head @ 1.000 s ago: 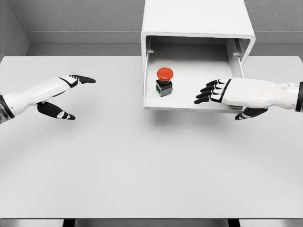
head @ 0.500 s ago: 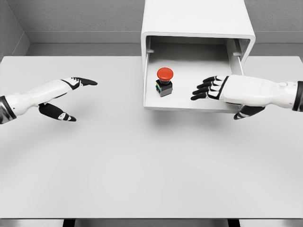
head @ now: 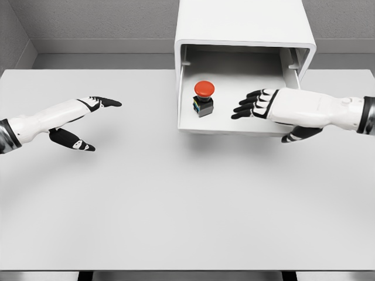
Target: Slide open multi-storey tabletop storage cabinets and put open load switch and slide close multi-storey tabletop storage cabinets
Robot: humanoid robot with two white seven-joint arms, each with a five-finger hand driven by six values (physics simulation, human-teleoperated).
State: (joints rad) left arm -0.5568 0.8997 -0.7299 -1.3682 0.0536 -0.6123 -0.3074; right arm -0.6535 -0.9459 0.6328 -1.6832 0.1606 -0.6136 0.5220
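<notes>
right hand (head: 266, 106) nearer load switch (head: 203, 99), drawer (head: 234, 131) open

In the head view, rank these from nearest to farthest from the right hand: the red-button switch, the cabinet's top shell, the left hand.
1. Red-button switch: inside the open drawer, just left of the right hand's fingertips.
2. Cabinet's top shell: above and behind the hand, at the table's back.
3. Left hand: far across the table, on the left.
</notes>
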